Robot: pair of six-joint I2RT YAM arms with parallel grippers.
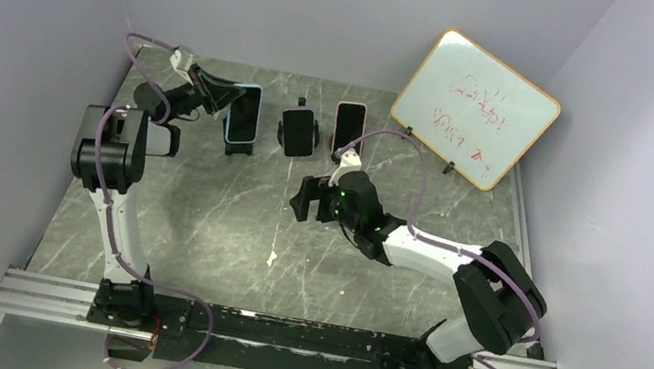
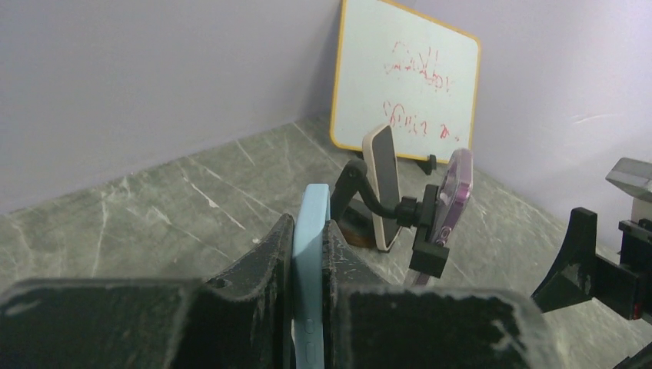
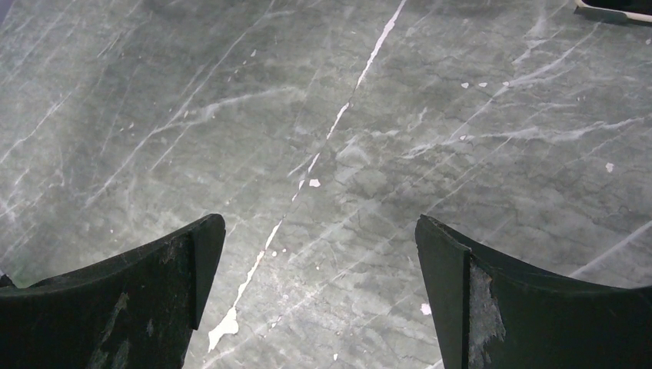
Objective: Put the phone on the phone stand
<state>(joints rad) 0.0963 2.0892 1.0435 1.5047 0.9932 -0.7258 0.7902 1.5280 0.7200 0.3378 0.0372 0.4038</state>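
- Top external view: grey marble desk (image 1: pixel 224 227) with walls round it, both arms bolted at the near edge.
- Whiteboard (image 1: pixel 474 109) leans at the back right corner, with red scribbles and an orange frame.
- Right arm reaches to mid-desk. The right claw (image 3: pixel 319 231) is spread wide, holds nothing and hangs over bare desk, near the row of phones.
- Left arm reaches to the back left. The left claw (image 1: pixel 217 94) is pressed together on the blue-cased phone (image 1: pixel 244 115), with a finger on each flat face (left wrist view shows the edge pinched between the fingers (image 2: pixel 265 261)).
- Blue-cased phone stands upright at the left end of the back row, screen facing the arms.
- Purple-cased phone (image 1: pixel 298 131) is in the middle and the pink-cased phone (image 1: pixel 347 126) to its right. Both are propped upright, apart from each other.
- Dark stand (image 1: pixel 237 149) shows just under the blue-cased phone. Cannot tell if the phone is seated in it.
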